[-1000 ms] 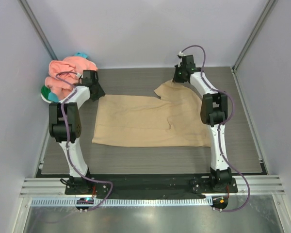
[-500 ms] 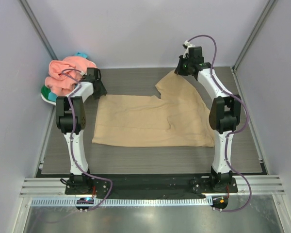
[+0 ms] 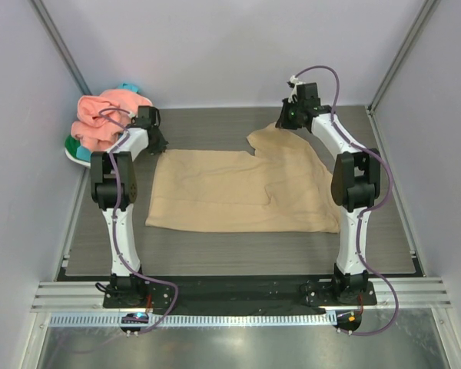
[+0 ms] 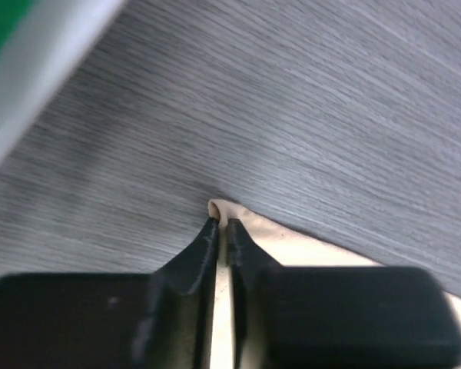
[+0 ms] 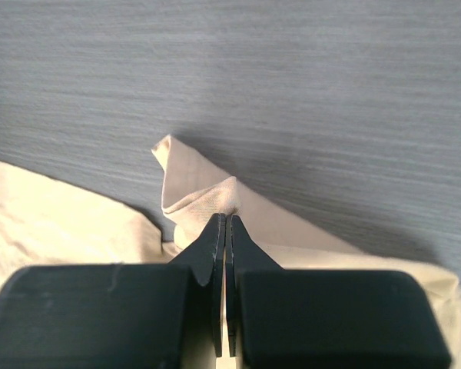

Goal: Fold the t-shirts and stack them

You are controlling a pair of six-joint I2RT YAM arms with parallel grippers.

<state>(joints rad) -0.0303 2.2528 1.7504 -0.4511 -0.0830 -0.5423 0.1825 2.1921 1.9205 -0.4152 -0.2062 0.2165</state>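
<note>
Tan t-shirt (image 3: 238,192), one item, spread flat on the grey wood-grain tabletop (image 3: 207,127); left pincer (image 4: 221,224) clamped together on its far left corner, right pincer (image 5: 226,219) clamped on a peaked fold at its far right edge. Salmon pink t-shirt (image 3: 104,115), bundled with green t-shirt (image 3: 74,144) and teal t-shirt (image 3: 127,86) in a white basket (image 3: 69,153), sits beyond the tan t-shirt's far left corner.

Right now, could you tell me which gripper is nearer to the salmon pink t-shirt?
Left. The left gripper is beside the salmon pink t-shirt, pinching a corner of the tan t-shirt; the right gripper is far across the table.
</note>
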